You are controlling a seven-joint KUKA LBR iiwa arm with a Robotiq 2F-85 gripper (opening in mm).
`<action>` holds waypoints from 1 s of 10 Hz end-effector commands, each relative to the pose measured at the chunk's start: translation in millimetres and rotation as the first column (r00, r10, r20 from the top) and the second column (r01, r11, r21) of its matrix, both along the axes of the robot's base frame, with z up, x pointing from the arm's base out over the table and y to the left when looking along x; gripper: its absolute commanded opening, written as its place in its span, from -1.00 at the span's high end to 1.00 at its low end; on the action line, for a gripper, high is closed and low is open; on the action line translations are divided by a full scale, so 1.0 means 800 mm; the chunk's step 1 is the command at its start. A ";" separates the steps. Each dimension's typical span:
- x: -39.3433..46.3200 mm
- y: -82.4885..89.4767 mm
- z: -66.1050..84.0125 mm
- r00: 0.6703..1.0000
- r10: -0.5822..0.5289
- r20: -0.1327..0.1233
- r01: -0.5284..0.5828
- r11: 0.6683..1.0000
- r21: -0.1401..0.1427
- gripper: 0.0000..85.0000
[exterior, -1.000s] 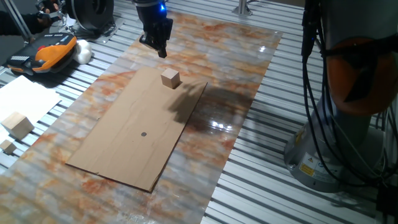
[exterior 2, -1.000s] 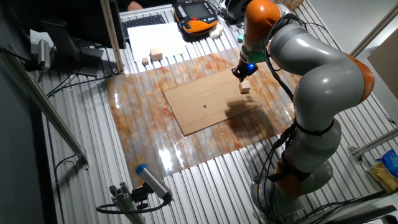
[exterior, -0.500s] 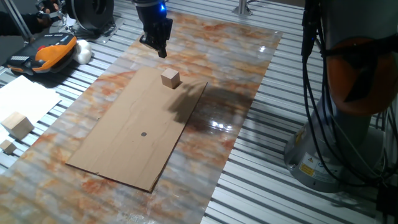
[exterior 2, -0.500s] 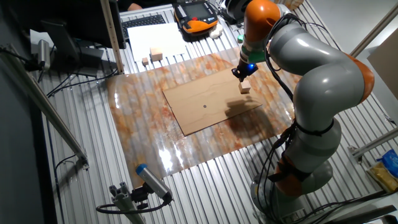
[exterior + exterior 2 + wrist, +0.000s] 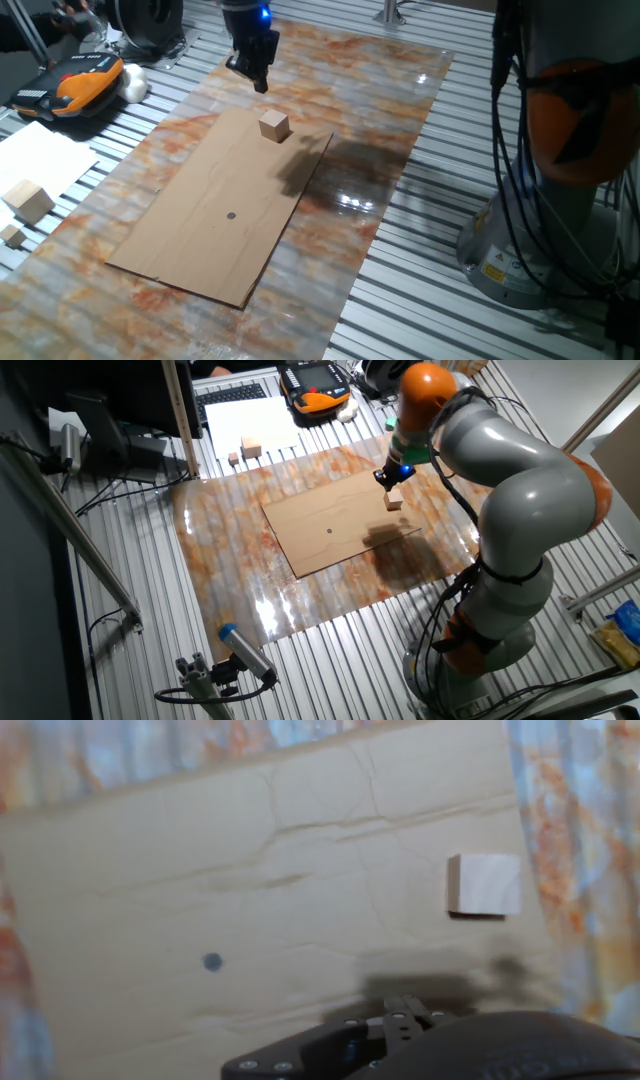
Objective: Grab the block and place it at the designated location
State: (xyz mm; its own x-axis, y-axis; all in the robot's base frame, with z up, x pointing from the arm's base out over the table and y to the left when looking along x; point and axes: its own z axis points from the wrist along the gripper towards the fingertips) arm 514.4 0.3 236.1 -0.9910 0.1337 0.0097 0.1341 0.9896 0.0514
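One risk I see: the block [image 5: 273,125] sits near the cardboard sheet [image 5: 200,235] edge, well apart from the dot [image 5: 230,214]; my gripper [image 5: 259,80], jaws shut, hovers off-centre and could nudge it.

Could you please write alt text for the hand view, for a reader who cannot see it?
A small light wooden block sits on a creased brown cardboard sheet, near its right edge. A small dark dot is marked on the sheet to the lower left, well apart from the block. Dark gripper hardware fills the bottom edge.
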 end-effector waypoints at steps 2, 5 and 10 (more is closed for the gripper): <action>0.000 0.001 0.000 0.999 -0.034 -0.025 0.032 0.998 -0.059 1.00; 0.000 0.001 0.000 0.999 -0.051 -0.001 0.051 0.999 0.004 1.00; 0.000 0.001 0.000 0.993 -0.056 0.100 0.071 0.986 -0.150 1.00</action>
